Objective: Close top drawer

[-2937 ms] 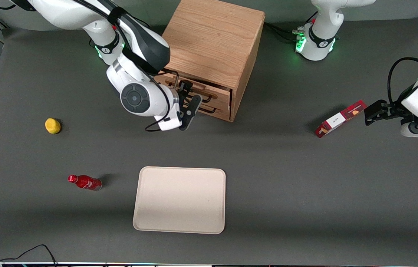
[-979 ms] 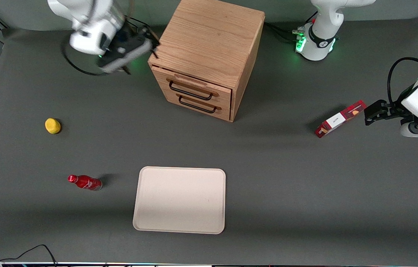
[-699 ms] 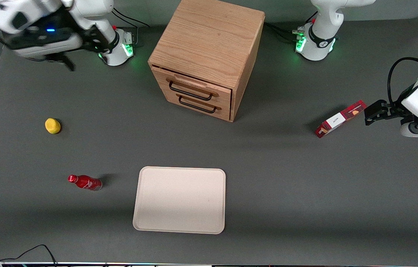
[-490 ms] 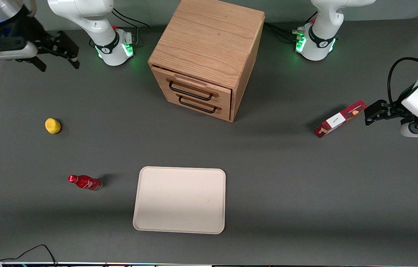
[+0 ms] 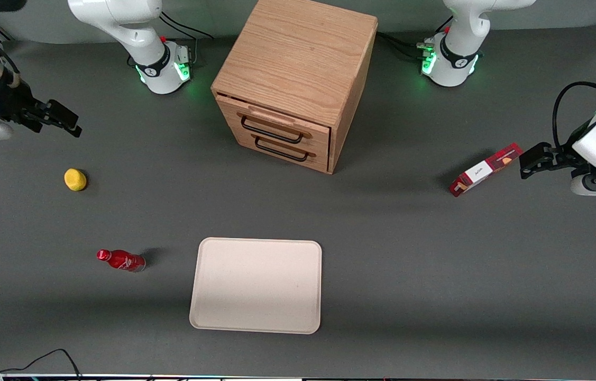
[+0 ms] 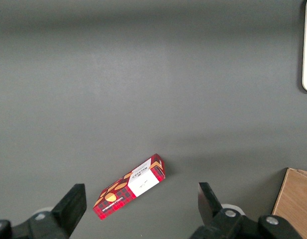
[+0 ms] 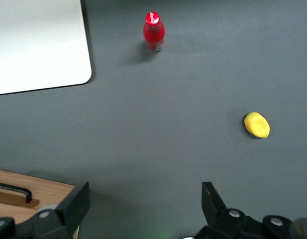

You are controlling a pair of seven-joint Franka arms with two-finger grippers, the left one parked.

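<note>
Fingers [image 7: 146, 211] of the right arm are spread wide and hold nothing, hanging at the working arm's end of the bench [image 5: 409, 254], well apart from the top drawer [image 5: 276, 128], which looks pushed in.

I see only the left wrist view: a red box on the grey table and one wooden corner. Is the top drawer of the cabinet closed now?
Observer: In the front view the top drawer of the light oak cabinet looks pushed in, level with the lower drawer.
Operator: Where is the working gripper?
Observer: The gripper hangs at the working arm's end of the table, farther from the front camera than the small yellow fruit.
Operator: Does it hold something?
Observer: No, its fingers are open and empty.
</note>
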